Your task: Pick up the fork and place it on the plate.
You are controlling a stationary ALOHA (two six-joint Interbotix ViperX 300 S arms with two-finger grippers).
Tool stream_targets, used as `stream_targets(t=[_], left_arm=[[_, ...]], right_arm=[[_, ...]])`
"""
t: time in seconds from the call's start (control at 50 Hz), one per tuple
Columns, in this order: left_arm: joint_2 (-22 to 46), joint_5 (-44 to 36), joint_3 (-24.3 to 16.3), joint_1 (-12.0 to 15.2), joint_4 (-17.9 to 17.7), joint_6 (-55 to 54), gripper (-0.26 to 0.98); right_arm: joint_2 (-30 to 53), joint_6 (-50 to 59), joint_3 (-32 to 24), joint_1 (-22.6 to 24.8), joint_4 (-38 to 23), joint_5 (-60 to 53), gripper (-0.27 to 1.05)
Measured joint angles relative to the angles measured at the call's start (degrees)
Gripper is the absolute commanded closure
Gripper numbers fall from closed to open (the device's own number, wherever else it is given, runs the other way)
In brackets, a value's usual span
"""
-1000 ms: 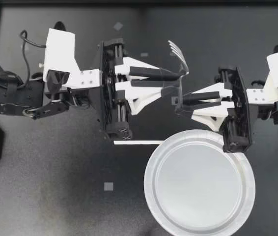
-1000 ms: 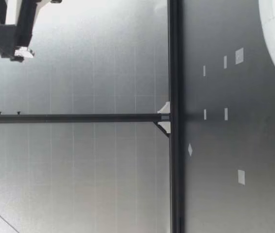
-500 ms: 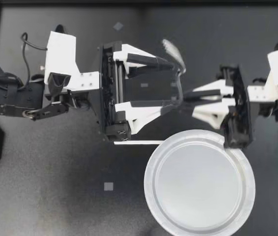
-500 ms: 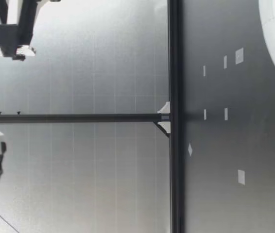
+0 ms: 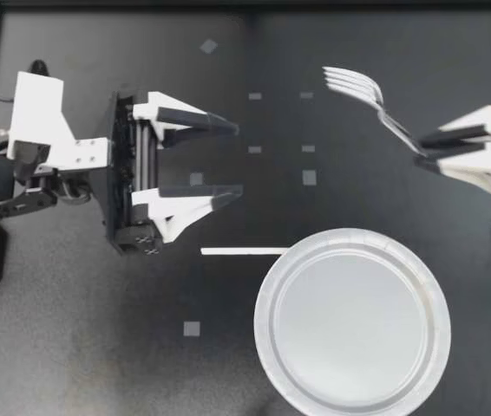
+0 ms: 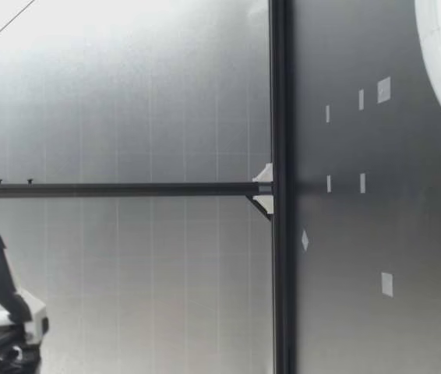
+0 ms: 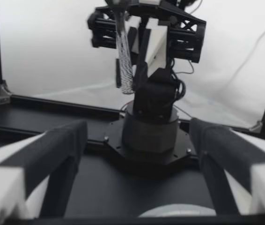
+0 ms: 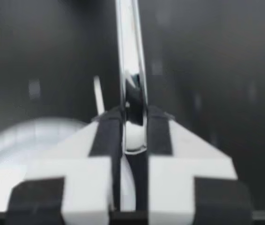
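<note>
Right tool (image 5: 421,149) clamped on the fork (image 5: 374,100) by its handle, held aloft beyond the plate (image 5: 261,316), left tool (image 5: 238,159) open and empty; fork looks light, stiff, probably slick, so that handle grip suits.

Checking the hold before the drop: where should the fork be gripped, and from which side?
By the handle, from its tail end, as my right gripper has it now: jaws shut across the narrow handle of the fork, with the tines sticking out ahead, free. That should let the head reach the plate first.
</note>
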Motion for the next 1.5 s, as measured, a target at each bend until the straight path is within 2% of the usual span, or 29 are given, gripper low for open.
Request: stream_targets(t=[0.1, 0.26, 0.36, 0.52, 0.64, 0.84, 0.96, 1.32, 1.5], left_arm=[[0.09, -0.18, 0.35, 0.0, -0.09, 0.0, -0.16], [0.09, -0.18, 0.62, 0.0, -0.18, 0.0, -0.16], [0.09, -0.18, 0.7, 0.0, -0.18, 0.0, -0.16], [0.09, 0.09, 1.32, 0.0, -0.26, 0.0, -0.16], [0.09, 0.09, 1.58, 0.0, -0.26, 0.0, -0.16], [0.18, 0.18, 1.85, 0.0, -0.26, -0.09, -0.16], [0.26, 0.18, 1.93, 0.0, -0.35, -0.09, -0.16], [0.79, 0.09, 2.02, 0.0, -0.09, -3.08, -0.16], [0.79, -0.35, 2.29, 0.0, 0.62, -3.08, -0.16]], right_arm=[[-0.88, -0.7, 1.85, 0.18, 3.16, 7.03, 0.84], [1.49, -7.03, 4.04, 4.48, 5.8, 13.62, 0.84], [3.16, -13.62, 4.13, 6.15, 5.71, 17.05, 0.84], [5.19, -24.26, 5.27, 6.24, 4.31, 22.24, 0.84], [5.19, -29.0, 7.38, 6.24, 0.62, 23.12, 0.84], [6.5, -29.88, 10.28, 6.24, -7.21, 23.55, 0.84], [7.82, -30.06, 11.78, 6.24, -9.4, 23.64, 0.84], [13.97, -30.06, 13.8, 6.24, -4.83, 18.9, 0.84], [15.56, -29.18, 15.29, 6.24, -4.48, 17.31, 0.84]])
